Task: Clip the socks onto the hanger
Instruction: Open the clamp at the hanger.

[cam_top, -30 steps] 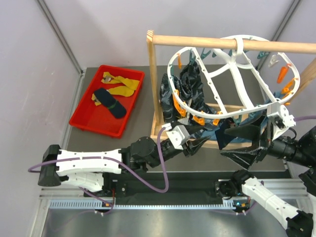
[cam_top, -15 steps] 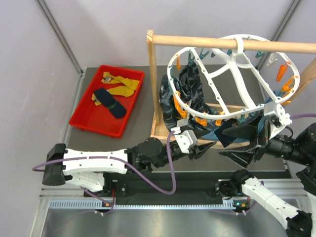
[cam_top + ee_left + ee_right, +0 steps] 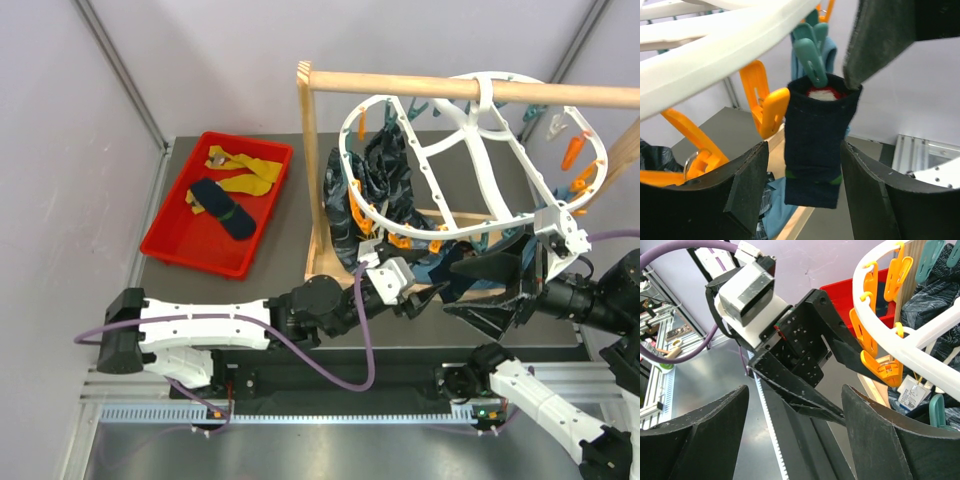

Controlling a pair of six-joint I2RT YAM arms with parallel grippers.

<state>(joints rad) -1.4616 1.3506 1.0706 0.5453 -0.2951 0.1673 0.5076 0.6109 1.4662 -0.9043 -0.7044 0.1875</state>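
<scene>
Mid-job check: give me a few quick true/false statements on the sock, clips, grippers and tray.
1. A navy sock hangs from a teal clip. True.
2. The left gripper is shut on it. False: its fingers stand open either side of it.
3. The red tray is empty. False: yellow socks and a second navy sock lie in it.
4. The hanger hangs on the wooden rod. True.
5. The right gripper holds a sock. False: open, empty.
</scene>
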